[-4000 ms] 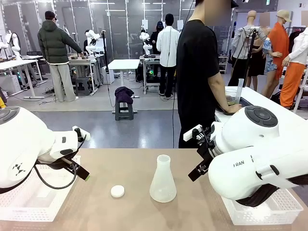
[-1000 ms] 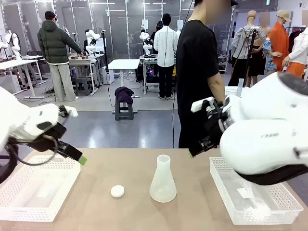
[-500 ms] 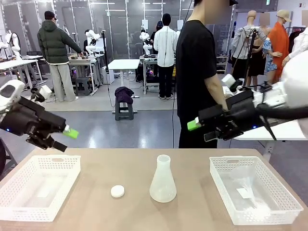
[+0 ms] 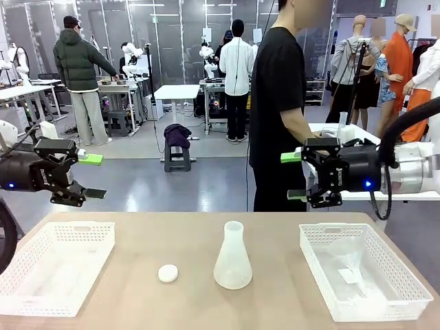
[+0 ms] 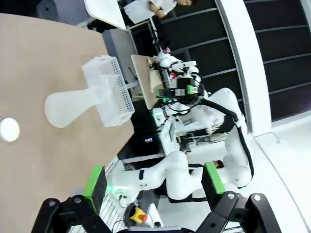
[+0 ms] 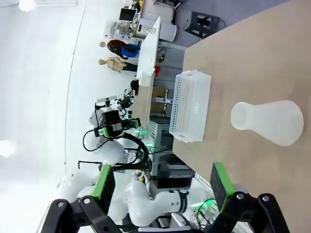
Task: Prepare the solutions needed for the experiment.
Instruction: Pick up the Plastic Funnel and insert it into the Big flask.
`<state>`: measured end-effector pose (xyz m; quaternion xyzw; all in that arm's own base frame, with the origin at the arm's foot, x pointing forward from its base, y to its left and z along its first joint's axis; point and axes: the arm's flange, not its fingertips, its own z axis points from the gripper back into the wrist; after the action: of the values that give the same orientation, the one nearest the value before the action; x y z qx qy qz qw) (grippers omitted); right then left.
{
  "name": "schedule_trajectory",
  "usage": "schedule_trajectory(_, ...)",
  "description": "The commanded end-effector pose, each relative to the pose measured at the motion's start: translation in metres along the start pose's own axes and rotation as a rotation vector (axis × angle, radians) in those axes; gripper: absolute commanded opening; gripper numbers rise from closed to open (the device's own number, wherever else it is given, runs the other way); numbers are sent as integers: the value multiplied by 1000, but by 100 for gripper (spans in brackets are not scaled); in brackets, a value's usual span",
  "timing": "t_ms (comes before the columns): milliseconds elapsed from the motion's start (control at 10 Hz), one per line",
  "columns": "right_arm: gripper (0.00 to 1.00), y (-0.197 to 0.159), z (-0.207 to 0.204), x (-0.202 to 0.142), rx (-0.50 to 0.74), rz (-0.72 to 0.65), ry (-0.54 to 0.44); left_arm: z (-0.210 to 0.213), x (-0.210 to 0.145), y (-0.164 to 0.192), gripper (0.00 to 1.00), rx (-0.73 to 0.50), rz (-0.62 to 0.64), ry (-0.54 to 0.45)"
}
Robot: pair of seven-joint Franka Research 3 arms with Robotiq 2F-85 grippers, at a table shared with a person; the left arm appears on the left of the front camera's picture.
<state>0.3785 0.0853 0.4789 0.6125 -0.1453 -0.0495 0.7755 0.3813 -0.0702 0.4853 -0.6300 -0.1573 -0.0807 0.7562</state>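
A frosted conical flask (image 4: 232, 258) stands upright at the table's middle, open at the top; any liquid inside is too faint to make out. A small white round cap (image 4: 168, 273) lies on the table just left of it. My left gripper (image 4: 90, 176) hovers open well above the table's left side, pointing inward. My right gripper (image 4: 294, 177) hovers open at the same height on the right, facing it. The left wrist view has the flask (image 5: 73, 107) and cap (image 5: 8, 130) beyond the open left gripper (image 5: 154, 180). The right wrist view has the flask (image 6: 269, 120) beyond the open right gripper (image 6: 163, 180).
A white mesh tray (image 4: 84, 232) sits at the table's left and another white mesh tray (image 4: 335, 234), holding clear plastic wrap, at the right. A person in black (image 4: 278, 103) stands behind the far edge, turned toward a side table.
Both arms have swung up and outward from low over the trays. The grippers now hang level on either side, facing each other. Flask and cap stayed put.
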Motion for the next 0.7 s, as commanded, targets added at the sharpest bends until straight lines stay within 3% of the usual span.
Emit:
schedule_trajectory(0, 100, -1, -11, 2, -14, -2, 2, -10, 1, 7, 100, -35, -17, 33)
schedule_trajectory(200, 100, -4, -11, 0, -38, 67, -26, -12, 1, 7, 100, -56, -49, 43)
schedule_trajectory(300, 100, -11, -10, 2, -10, -38, 8, -11, -3, 10, 100, -30, 10, 31)
schedule_trajectory(600, 100, -11, -10, 2, -10, -38, 8, -11, -3, 10, 100, -30, 10, 31)
